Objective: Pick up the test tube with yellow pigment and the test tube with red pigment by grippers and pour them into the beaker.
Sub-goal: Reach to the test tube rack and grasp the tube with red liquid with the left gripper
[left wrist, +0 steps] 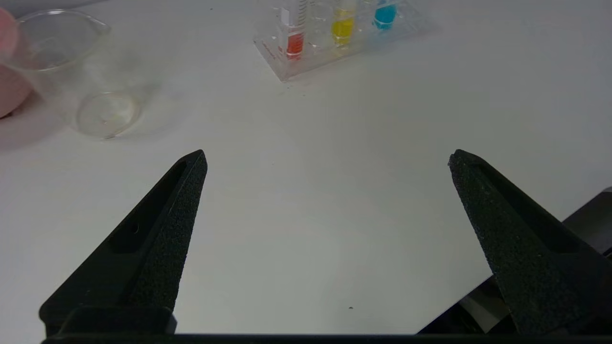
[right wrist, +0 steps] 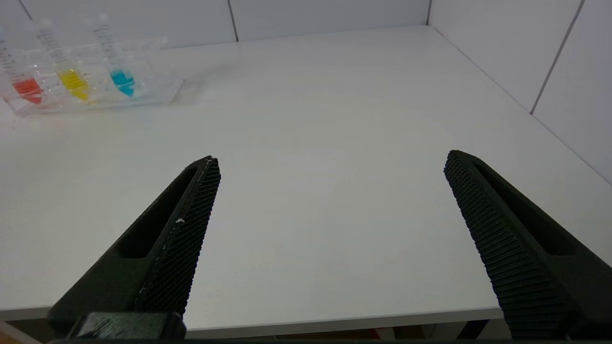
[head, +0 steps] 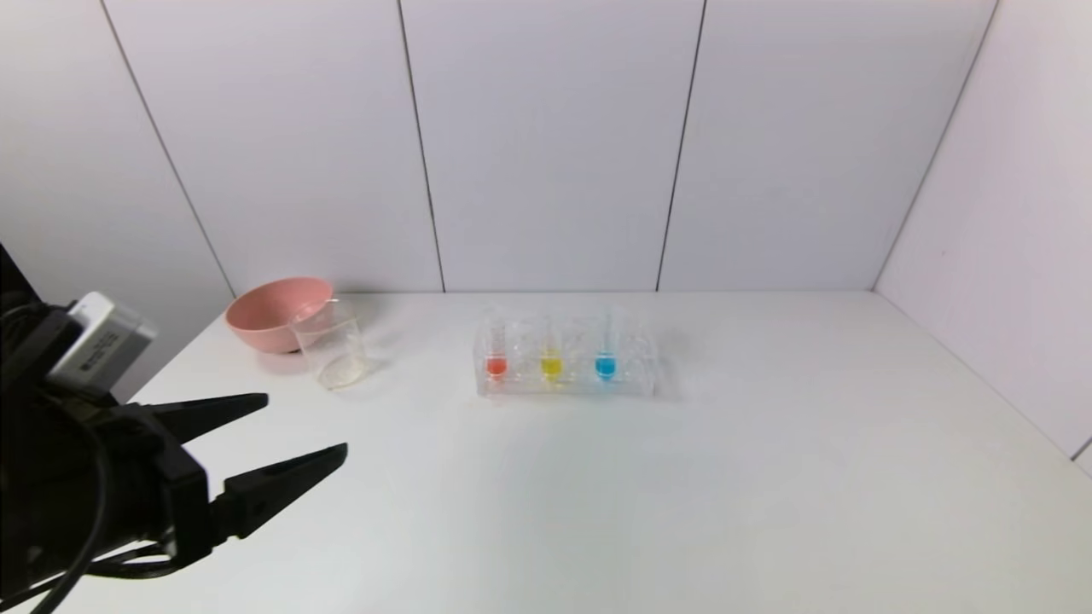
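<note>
Light: bright, even, diffuse.
Shadows: soft, faint beside bowl [head: 277, 312] and rack [head: 567, 362].
Focus: near fingers slightly soft.

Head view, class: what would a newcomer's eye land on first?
Three bright spots in the clear rack at mid-table: the red tube, the yellow tube and the blue tube. Next, the left claw, open, looming at near left. Behind it, a pink bowl beside the beaker.

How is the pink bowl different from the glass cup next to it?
The pink bowl is opaque, wide and rounded; the beaker is clear, narrower and straight-sided. The beaker has a pouring lip, the bowl none. The beaker stands nearer the robot. Both sit upright on the white table.
</note>
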Robot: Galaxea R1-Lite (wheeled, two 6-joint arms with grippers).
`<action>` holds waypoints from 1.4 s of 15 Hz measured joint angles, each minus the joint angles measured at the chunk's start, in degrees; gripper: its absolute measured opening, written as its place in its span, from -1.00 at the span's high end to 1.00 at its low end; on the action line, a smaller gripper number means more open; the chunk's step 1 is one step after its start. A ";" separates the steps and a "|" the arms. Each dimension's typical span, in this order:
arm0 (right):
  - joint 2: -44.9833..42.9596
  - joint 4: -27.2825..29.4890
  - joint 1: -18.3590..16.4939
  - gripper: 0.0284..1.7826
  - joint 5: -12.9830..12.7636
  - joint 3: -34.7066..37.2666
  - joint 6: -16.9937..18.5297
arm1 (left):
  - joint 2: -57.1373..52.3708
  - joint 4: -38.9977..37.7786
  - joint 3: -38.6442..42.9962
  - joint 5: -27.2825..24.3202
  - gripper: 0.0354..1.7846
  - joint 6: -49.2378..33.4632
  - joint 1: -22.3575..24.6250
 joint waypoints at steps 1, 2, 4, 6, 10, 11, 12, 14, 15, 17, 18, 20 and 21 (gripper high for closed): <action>0.00 0.02 0.00 -0.92 0.00 0.00 0.02 | 3.43 -2.36 -1.08 1.52 -0.98 -1.44 -2.78; 0.00 0.02 0.00 -0.92 0.00 0.00 0.02 | 6.84 -4.68 -2.24 4.39 -0.98 -3.15 -5.75; 0.00 0.00 0.02 -0.92 0.00 0.00 0.02 | 14.09 -8.68 -4.89 13.20 -0.98 -6.89 -11.68; 0.00 0.02 0.02 -0.92 0.00 0.00 0.02 | 21.22 -12.08 -7.47 22.93 -0.98 -8.87 -16.73; 0.00 0.02 0.00 -0.92 0.02 0.00 0.02 | 33.11 -19.91 -12.47 39.41 -0.98 -10.31 -22.41; 0.00 0.00 0.00 -0.92 0.00 0.00 0.02 | 35.43 -21.81 -13.52 41.86 -0.98 -10.39 -22.99; 0.00 0.00 0.02 -0.92 0.00 0.00 0.02 | 37.73 -23.76 -14.47 43.73 -0.98 -10.42 -23.39; 0.00 0.02 0.02 -0.92 0.02 0.00 0.02 | 41.87 -27.51 -16.13 46.58 -0.98 -10.45 -23.65; 0.00 0.00 0.02 -0.92 0.00 0.00 0.02 | 43.96 -29.99 -16.82 48.03 -0.98 -10.42 -23.72; 0.00 0.00 0.02 -0.92 0.02 0.00 0.02 | 47.38 -33.94 -17.64 48.64 -0.98 -10.31 -23.74; 0.00 -0.02 0.02 -0.92 0.00 0.00 0.02 | 49.15 -35.47 -18.18 48.64 -0.98 -10.09 -23.59; 0.00 0.00 0.02 -0.92 0.00 0.00 0.02 | 51.99 -37.16 -19.93 48.70 -0.98 -9.79 -23.04; 0.00 0.02 0.02 -0.92 0.02 0.00 0.00 | 53.29 -37.27 -21.13 48.70 -0.98 -9.62 -22.67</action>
